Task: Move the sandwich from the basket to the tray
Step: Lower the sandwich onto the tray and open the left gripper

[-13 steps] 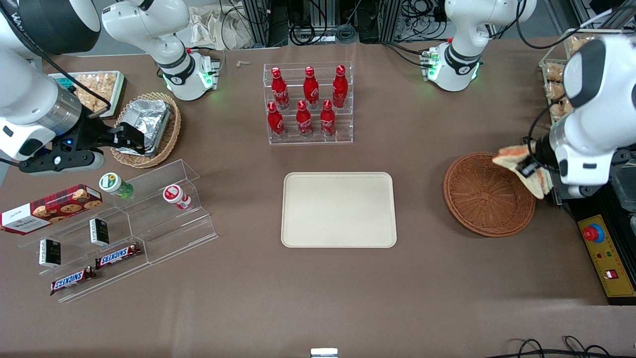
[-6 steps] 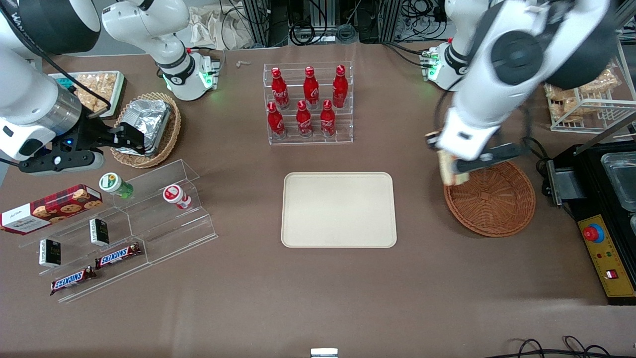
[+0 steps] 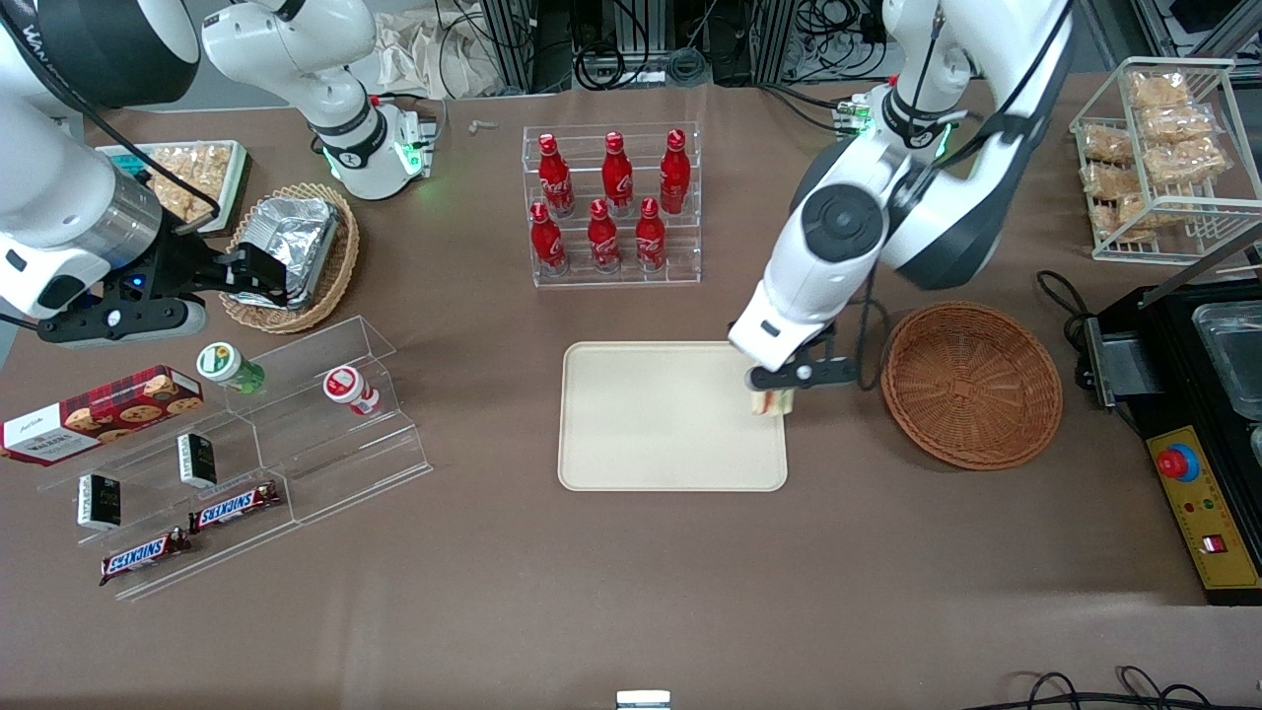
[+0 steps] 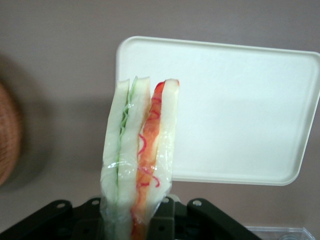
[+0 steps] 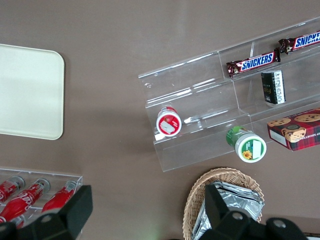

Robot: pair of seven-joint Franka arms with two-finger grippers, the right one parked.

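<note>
My left gripper (image 3: 772, 391) hangs over the edge of the cream tray (image 3: 651, 434) that faces the reddish-brown basket (image 3: 971, 385). It is shut on the sandwich (image 3: 771, 400), a plastic-wrapped wedge of white bread. In the left wrist view the sandwich (image 4: 140, 155) sticks out from between the black fingers (image 4: 167, 220), showing green and red-orange filling, with the tray (image 4: 235, 115) below it. The basket (image 4: 7, 135) shows only as a blurred sliver there. Nothing lies in the basket or on the tray.
A clear rack of red bottles (image 3: 611, 202) stands farther from the front camera than the tray. Clear stepped racks with snacks (image 3: 227, 444) and a tan basket with foil (image 3: 296, 251) lie toward the parked arm's end. A wire rack of packets (image 3: 1154, 148) stands beside the working arm's base.
The left gripper carried the sandwich from the basket's outer rim, across the basket, to the tray's near edge. The basket now shows whole.
</note>
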